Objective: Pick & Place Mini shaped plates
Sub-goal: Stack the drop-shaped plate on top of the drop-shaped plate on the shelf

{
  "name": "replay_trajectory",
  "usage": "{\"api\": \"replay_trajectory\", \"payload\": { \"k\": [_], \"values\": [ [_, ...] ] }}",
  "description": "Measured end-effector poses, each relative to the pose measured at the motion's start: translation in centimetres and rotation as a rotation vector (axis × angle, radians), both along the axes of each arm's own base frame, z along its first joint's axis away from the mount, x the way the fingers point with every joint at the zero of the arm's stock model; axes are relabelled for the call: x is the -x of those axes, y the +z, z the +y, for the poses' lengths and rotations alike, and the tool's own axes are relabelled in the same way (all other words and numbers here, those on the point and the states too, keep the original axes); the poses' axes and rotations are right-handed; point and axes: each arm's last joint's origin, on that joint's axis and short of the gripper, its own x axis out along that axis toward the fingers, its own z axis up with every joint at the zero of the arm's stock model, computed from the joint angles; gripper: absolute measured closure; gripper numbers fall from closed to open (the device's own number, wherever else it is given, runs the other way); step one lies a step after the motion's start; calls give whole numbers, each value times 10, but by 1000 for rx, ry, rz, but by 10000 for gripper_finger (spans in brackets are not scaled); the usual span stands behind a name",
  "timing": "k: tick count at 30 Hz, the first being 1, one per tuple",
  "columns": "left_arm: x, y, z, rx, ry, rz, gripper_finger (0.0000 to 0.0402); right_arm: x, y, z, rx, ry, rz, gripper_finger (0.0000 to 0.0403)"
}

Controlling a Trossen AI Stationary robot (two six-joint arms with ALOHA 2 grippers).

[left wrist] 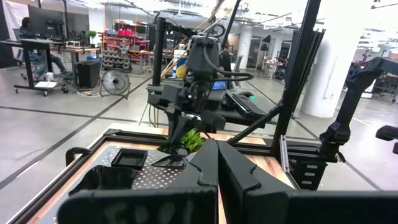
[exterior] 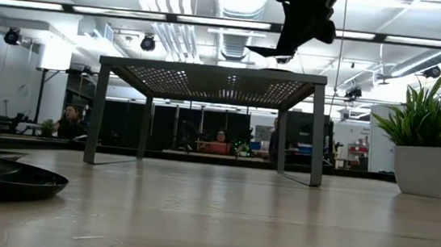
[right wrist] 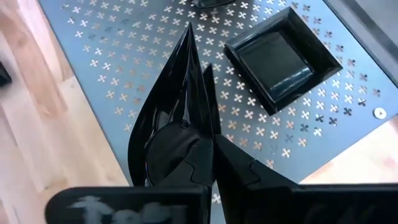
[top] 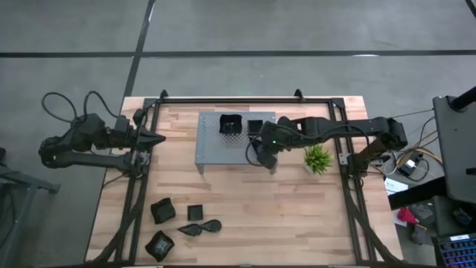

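Observation:
My right gripper (top: 262, 155) (right wrist: 208, 134) is over the near right part of the grey perforated rack (top: 223, 149) and is shut on a black leaf-shaped mini plate (right wrist: 177, 93). Two square black dishes (top: 230, 123) (top: 255, 126) sit flat on the rack top; the right wrist view shows one of them (right wrist: 283, 59). More mini plates lie on the wooden table near its left near corner: square ones (top: 162, 211) (top: 195, 213) (top: 160, 244) and leaf-shaped ones (top: 201, 227). My left gripper (top: 158, 139) (left wrist: 217, 152) waits shut at the table's left side. My right gripper pinches the leaf-shaped plate at its broad end (right wrist: 180, 134) between the two fingers, coming from above and slanting down. The plate stands on edge, its pointed tip (right wrist: 189, 31) away from the fingers. It is lifted clear just above the rack top (exterior: 264, 52).
A small green plant in a white pot (top: 317, 158) (exterior: 429, 152) stands right of the rack, close to my right arm. A black frame (top: 223, 99) runs around the table. Bare wood lies between the rack and the near plates. People sit in the room beyond.

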Motion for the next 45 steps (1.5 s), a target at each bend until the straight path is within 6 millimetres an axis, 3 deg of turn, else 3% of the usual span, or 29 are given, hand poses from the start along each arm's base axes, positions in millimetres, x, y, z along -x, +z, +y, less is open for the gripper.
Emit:
{"api": "replay_trajectory", "payload": {
  "k": [14,24,35,45],
  "values": [
    [0,0,0,0,0,0,401,3,-15,-6,-10,-49,40,394],
    [0,0,0,0,0,0,401,0,-14,-6,-7,-51,4,392],
    [0,0,0,0,0,0,401,1,-17,-5,-21,-74,7,330],
    [0,0,0,0,0,0,401,0,0,-4,-33,-88,-59,300]
  ]
}}
